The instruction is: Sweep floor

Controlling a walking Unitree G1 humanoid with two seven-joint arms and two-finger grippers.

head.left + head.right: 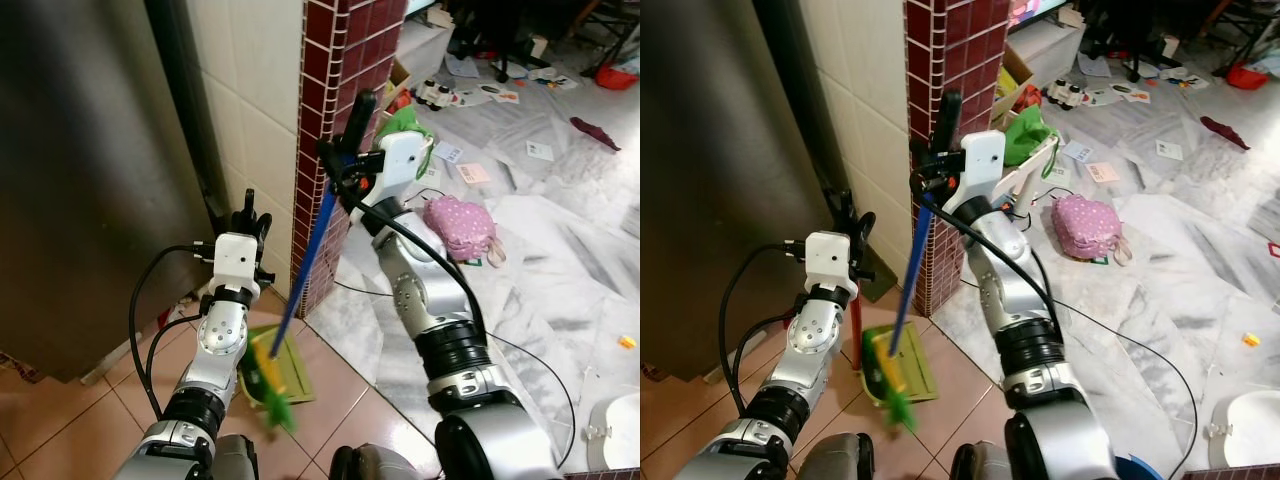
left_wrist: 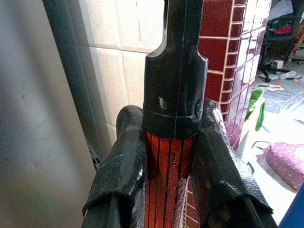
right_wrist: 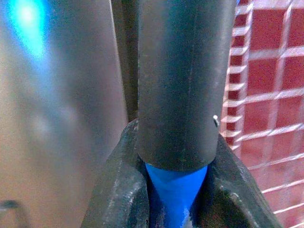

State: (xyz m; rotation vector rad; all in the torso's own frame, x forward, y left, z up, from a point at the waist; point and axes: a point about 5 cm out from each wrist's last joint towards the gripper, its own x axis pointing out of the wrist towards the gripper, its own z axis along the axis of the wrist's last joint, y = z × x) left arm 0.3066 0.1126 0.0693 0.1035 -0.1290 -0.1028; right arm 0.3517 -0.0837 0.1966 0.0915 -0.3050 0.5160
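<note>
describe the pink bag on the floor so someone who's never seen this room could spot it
Start at the dark red tiled pillar and look across the pale marble floor on the robot's right. Past the right gripper, which clamps the blue broom handle, lies the pink bag. It is a soft rounded lump, pink with tiny white dots, unlike the flat papers scattered beyond.

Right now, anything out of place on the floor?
Yes. The marble floor is littered: a pink bag, loose papers, a small white toy and an orange scrap lie scattered across it.
</note>
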